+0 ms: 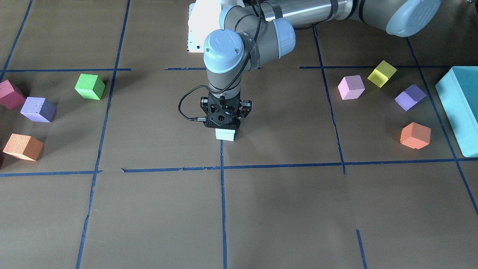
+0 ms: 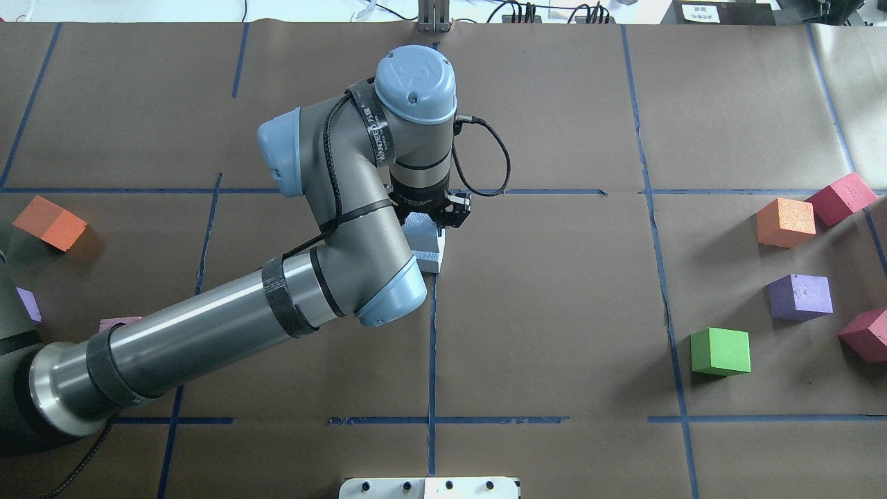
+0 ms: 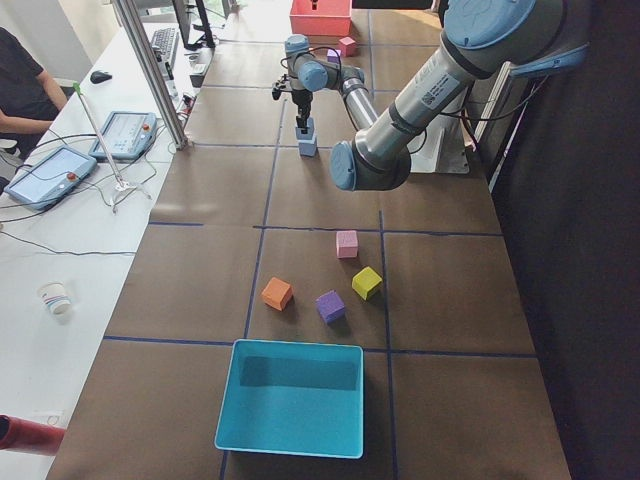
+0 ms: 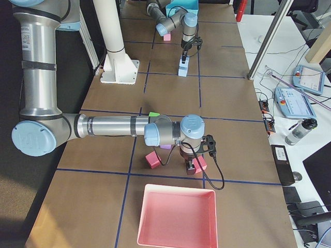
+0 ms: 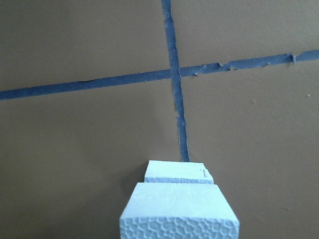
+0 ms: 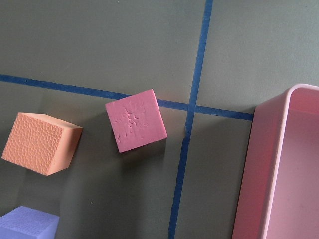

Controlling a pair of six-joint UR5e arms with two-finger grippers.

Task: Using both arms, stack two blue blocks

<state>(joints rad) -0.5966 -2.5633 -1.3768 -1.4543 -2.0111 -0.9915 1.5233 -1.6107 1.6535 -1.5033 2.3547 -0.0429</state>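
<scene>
My left gripper (image 1: 225,120) reaches straight down at the table's centre and is shut on a pale blue block (image 5: 179,211). That block sits on or just above the second blue block (image 1: 225,135), set slightly off from it. The pair shows as a small stack in the exterior left view (image 3: 306,138) and under the left arm in the overhead view (image 2: 428,244). My right gripper (image 4: 192,166) shows only in the exterior right view, high over a magenta cube (image 4: 200,164); I cannot tell whether it is open or shut.
Pink (image 1: 351,87), yellow (image 1: 381,73), purple (image 1: 410,97) and orange (image 1: 415,135) cubes lie beside a teal box (image 1: 461,108). Green (image 2: 721,351), purple (image 2: 800,296), orange (image 2: 785,222) and red (image 2: 840,199) cubes lie on my right side. A pink tray (image 4: 176,217) stands near the right gripper.
</scene>
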